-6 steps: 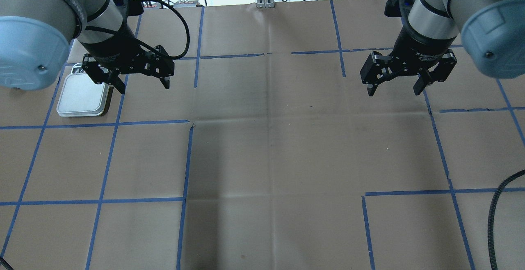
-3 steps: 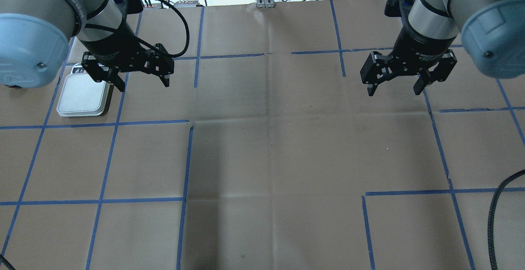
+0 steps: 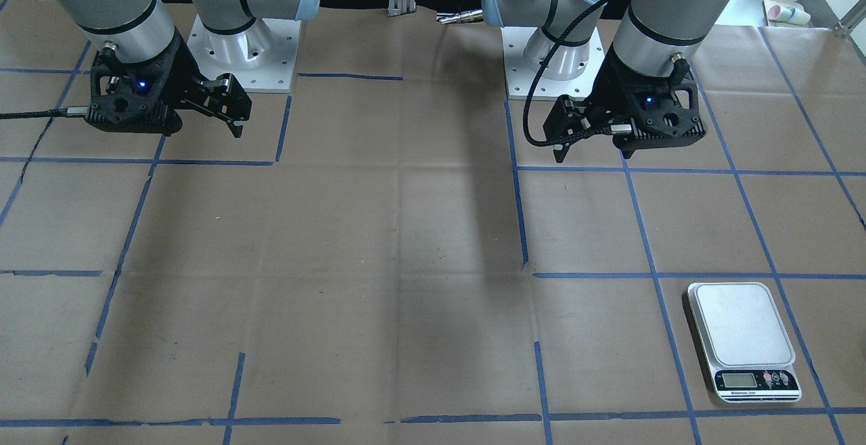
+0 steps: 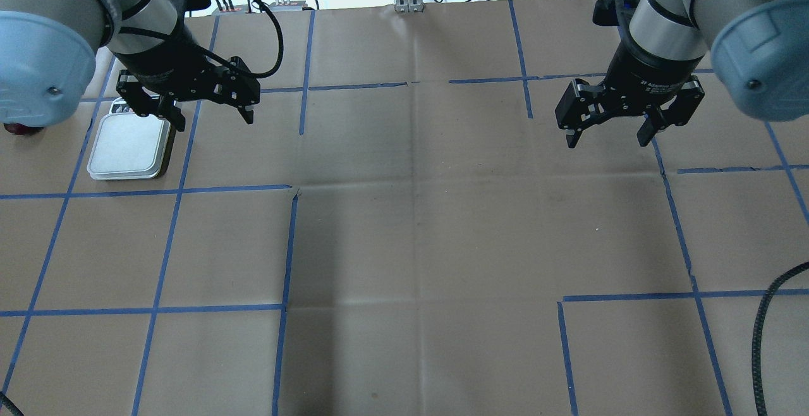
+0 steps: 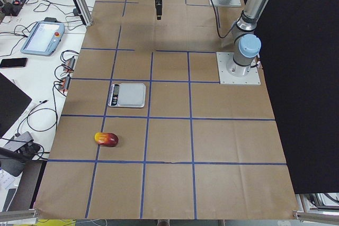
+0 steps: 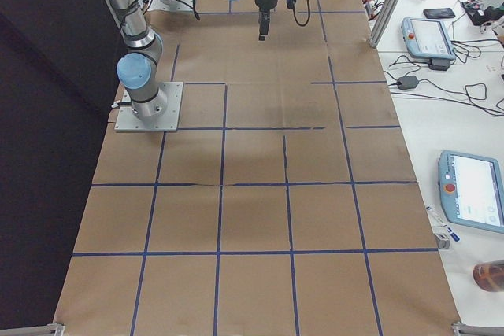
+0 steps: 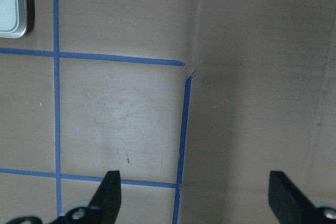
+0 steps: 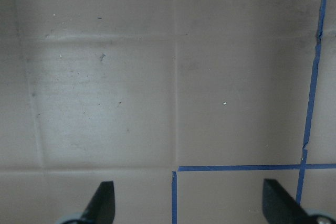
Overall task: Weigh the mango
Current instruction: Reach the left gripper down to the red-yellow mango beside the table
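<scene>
Leftward my left gripper (image 4: 215, 122) had swung, spread wide and empty, with the right gripper (image 4: 607, 143) likewise. The mango (image 5: 106, 139) lay farther left, past the kitchen scale (image 4: 129, 147), long axis across the table's width, so the left arm was far nearer.

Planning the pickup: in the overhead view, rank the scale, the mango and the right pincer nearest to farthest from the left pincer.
1. The scale, just left of the left pincer.
2. The mango, at the view's left edge.
3. The right pincer, far right.
</scene>
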